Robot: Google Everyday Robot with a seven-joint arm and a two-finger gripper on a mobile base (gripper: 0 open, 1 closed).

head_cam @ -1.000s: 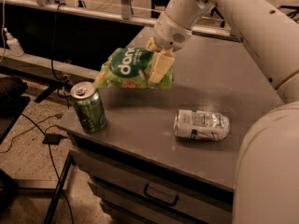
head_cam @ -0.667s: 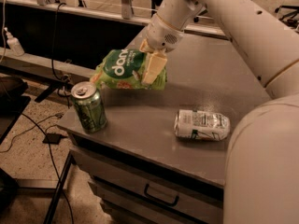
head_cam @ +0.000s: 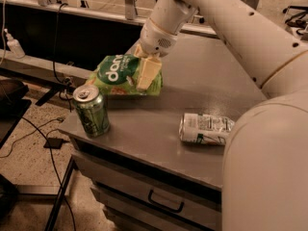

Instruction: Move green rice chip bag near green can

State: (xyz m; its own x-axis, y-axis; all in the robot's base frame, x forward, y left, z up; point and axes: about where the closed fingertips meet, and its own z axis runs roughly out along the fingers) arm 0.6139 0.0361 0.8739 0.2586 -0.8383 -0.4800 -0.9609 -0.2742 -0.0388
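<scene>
The green rice chip bag [head_cam: 118,76] is light green with a dark-green oval and white lettering. It hangs low over the grey table top [head_cam: 159,129], just behind and right of the green can. My gripper [head_cam: 144,73] is shut on the bag's right side, one cream finger [head_cam: 147,72] lying across its front. The green can [head_cam: 91,110] stands upright at the table's front left corner, silver top with pull tab showing. The bag's lower left corner is close to the can's top; I cannot tell whether they touch.
A silver-white can with green stripes [head_cam: 204,128] lies on its side at the table's right. The table's front edge has a drawer with a handle [head_cam: 165,201] below. Cables [head_cam: 29,134] run on the floor at the left. My arm [head_cam: 231,28] spans the upper right.
My gripper has carried the bag left and down, toward the green can. Both cans have stayed in place.
</scene>
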